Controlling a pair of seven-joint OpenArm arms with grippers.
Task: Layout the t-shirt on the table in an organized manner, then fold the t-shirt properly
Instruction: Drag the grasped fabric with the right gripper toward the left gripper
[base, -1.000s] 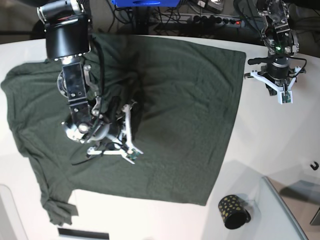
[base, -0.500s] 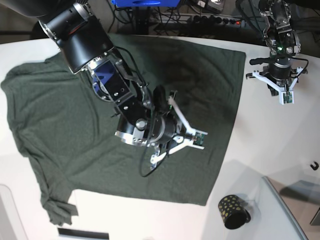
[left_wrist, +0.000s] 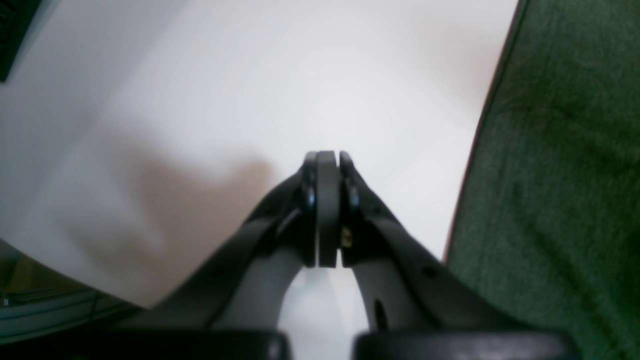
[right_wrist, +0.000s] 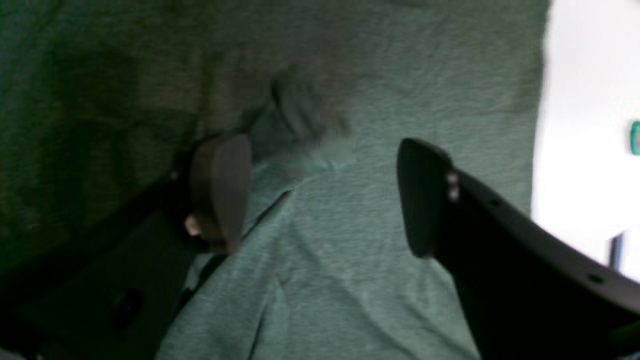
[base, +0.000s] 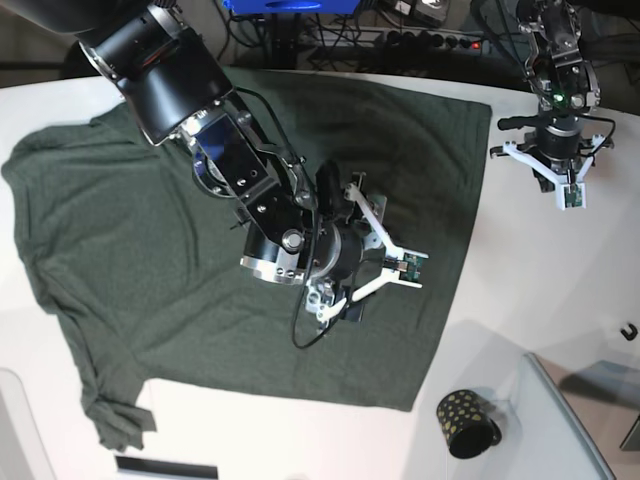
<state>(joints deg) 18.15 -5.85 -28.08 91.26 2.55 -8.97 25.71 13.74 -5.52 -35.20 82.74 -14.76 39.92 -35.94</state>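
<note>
The dark green t-shirt (base: 120, 230) lies spread over the white table (base: 540, 280), sleeves at the left and hem at the right. My right gripper (base: 372, 262) hovers above the shirt's right half. In the right wrist view this gripper (right_wrist: 320, 170) stands open over the t-shirt (right_wrist: 350, 75), with a raised flap of cloth between its fingers and a strip of table (right_wrist: 575, 150) at the right. My left gripper (base: 557, 170) is over bare table beyond the shirt's far right corner. Seen from its wrist, this gripper (left_wrist: 327, 160) is shut and empty, and the t-shirt's edge (left_wrist: 550, 175) runs along its right.
A small black cup with gold dots (base: 466, 422) stands near the front right, just past the shirt's lower corner. A clear panel (base: 575, 415) lies at the front right. Cables and a power strip (base: 430, 40) run behind the table.
My right arm has swung to the right across the shirt, and its jaws have gone from shut to open. The cloth around it has bunched into a fold. The left arm has not moved.
</note>
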